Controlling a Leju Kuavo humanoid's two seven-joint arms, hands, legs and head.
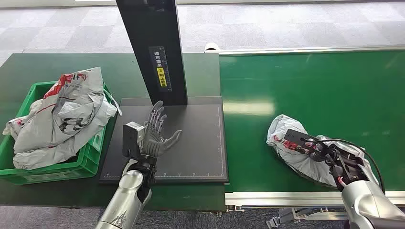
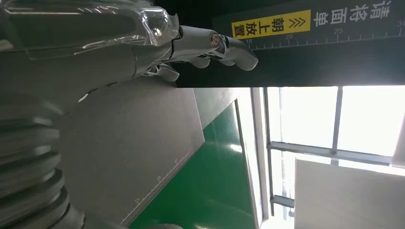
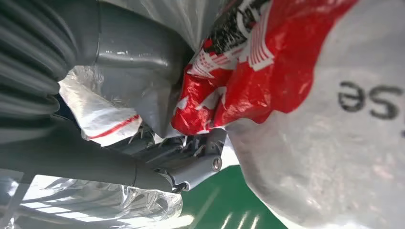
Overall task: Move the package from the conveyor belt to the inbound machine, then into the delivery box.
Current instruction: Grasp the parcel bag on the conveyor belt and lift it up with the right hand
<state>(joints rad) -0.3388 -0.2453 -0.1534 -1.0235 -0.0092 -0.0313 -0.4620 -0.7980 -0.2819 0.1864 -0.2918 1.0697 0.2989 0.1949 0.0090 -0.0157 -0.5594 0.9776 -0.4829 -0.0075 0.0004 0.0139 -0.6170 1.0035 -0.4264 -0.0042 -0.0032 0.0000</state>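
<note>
delivery box (image 1: 90,160) left, bags (image 1: 67,114) in it | inbound machine (image 1: 200,143) centre, left hand (image 1: 155,133) above it | conveyor belt (image 1: 334,86) right, package (image 1: 296,148) on it, right hand (image 1: 329,155) on package

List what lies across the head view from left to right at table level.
Green crate stuffed with grey mail bags → left hand open over the dark scanner platform → green conveyor belt → grey-and-red package → right hand gripping it.
</note>
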